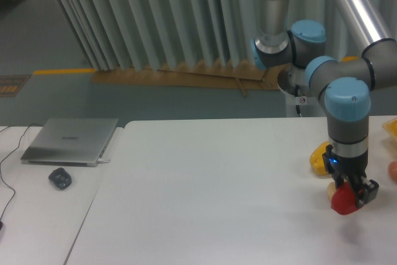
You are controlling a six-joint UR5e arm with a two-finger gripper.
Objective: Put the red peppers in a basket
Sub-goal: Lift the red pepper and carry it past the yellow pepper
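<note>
The red pepper is a small glossy red lump at the right side of the white table. My gripper points straight down and is shut on the red pepper, holding it just above the tabletop; a faint shadow lies below it. The fingers are partly hidden behind the pepper. No basket shows fully; a yellowish edge at the far right border may be part of one, I cannot tell.
A yellow pepper lies on the table just behind the gripper. A pale orange object peeks in at the right edge. A closed laptop and a mouse lie on the left side table.
</note>
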